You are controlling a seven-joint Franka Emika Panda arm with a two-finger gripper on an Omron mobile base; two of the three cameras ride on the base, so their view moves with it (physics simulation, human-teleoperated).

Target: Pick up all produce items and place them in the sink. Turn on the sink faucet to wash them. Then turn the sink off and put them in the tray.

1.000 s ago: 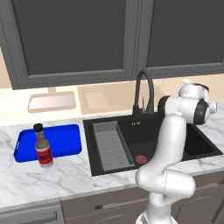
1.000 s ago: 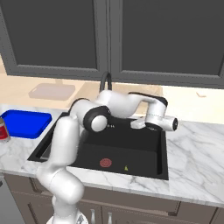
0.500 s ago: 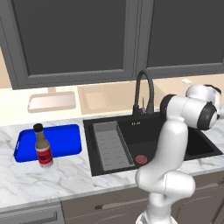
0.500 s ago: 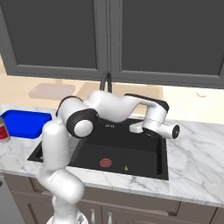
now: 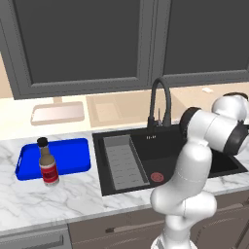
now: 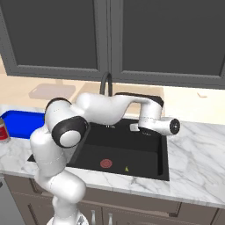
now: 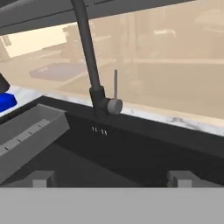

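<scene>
The black sink [image 6: 145, 154] holds a tiny yellow-green produce item [image 6: 126, 168] on its floor, just right of the red drain [image 6: 106, 163]. In the right base view my gripper [image 6: 134, 127] hangs over the basin's right back part and points at the sink faucet [image 6: 105, 84]. In the hand view its fingertips [image 7: 181, 178] stand wide apart with nothing between them, so the gripper [image 7: 111, 179] is open. The faucet's stem [image 7: 87, 48] and lever [image 7: 115, 83] rise ahead of it. The blue tray [image 5: 63, 154] lies left of the sink [image 5: 223, 165].
A brown red-labelled bottle [image 5: 47, 163] stands on the counter in front of the blue tray's left part. The tray's pale pink reflection shows in the backsplash behind the counter. A grey ribbed rack [image 5: 124, 163] fills the sink's left side. Dark cabinets hang above.
The hand has dropped a little over the sink's right side and the elbow has swung left. The jaws stay wide open. Nothing else has moved.
</scene>
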